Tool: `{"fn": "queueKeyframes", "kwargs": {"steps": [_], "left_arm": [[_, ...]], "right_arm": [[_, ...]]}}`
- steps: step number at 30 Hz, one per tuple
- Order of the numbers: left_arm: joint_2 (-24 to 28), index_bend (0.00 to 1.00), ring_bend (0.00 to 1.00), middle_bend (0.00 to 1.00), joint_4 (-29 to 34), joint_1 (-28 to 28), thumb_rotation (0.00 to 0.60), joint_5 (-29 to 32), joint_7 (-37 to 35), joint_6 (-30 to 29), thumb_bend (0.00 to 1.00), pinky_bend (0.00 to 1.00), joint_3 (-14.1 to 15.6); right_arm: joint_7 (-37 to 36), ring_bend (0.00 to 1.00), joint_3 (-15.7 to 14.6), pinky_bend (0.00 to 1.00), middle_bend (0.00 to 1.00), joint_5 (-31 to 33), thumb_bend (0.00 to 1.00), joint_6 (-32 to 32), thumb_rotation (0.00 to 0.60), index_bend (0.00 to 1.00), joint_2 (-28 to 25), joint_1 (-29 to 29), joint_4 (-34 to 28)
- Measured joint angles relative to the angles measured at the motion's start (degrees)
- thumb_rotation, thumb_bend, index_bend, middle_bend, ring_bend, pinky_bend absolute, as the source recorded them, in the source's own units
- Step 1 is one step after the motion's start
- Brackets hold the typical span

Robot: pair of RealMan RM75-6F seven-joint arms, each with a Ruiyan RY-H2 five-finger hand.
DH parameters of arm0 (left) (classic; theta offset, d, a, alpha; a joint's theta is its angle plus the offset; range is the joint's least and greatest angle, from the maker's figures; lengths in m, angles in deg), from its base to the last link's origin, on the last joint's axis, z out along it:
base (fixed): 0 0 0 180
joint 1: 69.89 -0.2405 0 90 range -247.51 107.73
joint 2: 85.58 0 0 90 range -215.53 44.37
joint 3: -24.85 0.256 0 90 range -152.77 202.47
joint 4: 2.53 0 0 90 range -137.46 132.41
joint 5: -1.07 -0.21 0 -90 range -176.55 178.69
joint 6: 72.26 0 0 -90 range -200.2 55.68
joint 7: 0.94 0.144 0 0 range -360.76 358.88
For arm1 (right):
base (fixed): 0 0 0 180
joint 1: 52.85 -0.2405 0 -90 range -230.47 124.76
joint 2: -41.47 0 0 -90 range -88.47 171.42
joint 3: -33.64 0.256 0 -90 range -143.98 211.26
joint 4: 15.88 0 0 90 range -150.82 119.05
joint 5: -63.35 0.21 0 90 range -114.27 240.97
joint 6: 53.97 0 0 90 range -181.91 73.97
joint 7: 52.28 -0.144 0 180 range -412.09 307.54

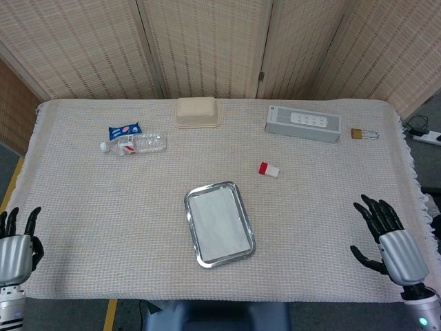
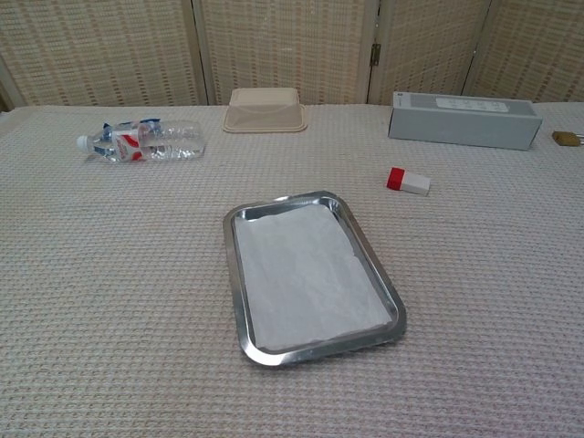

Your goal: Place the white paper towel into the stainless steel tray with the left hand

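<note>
The white paper towel (image 1: 219, 221) (image 2: 307, 279) lies flat inside the stainless steel tray (image 1: 190, 202) (image 2: 231, 271) near the table's front middle. My left hand (image 1: 15, 247) hangs at the table's front left corner, far from the tray, fingers spread and holding nothing. My right hand (image 1: 389, 241) sits at the front right edge, fingers apart and empty. Neither hand appears in the chest view.
A plastic water bottle (image 1: 134, 143) (image 2: 141, 140) lies at the back left. A beige lidded container (image 1: 197, 112) (image 2: 265, 109) and a grey box (image 1: 302, 123) (image 2: 464, 119) stand at the back. A small red-and-white object (image 1: 269, 169) (image 2: 408, 181) and a padlock (image 1: 363, 134) lie to the right.
</note>
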Motion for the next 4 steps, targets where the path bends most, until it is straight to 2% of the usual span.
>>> {"fn": "queueKeyframes", "kwargs": {"steps": [4], "left_arm": [[1.55,0.11,0.02,0.14,0.38,-0.92,0.600,-0.91,-2.35,-0.23,0.24,0.00,-0.35]], "right_arm": [[1.75,0.00,-0.17,0.00,0.00,0.63,0.35,2.58,0.600,0.00,1.12,-0.89,0.04]]}}
